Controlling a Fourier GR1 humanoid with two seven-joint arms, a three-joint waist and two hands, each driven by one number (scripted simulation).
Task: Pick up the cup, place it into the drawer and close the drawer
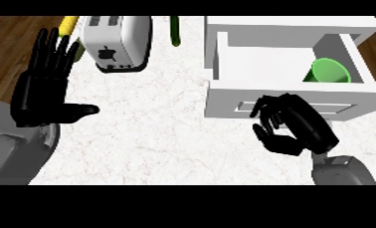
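Observation:
A green cup (pixel 329 71) stands upright inside the open white drawer (pixel 242 62), in its right part against the right wall. My right hand (pixel 294 125) is in front of the drawer's front panel (pixel 228 106), fingers curled and holding nothing, close to the panel's handle recess. My left hand (pixel 46 85) rests open at the left edge, fingers up, far from the drawer.
A silver toaster (pixel 116 40) stands at the back left of the white marble counter (pixel 147 132). A yellow object (pixel 67 24) shows behind the left hand, and a thin green object (pixel 175 32) lies beside the toaster. Wood floor (pixel 15 38) borders the counter at left.

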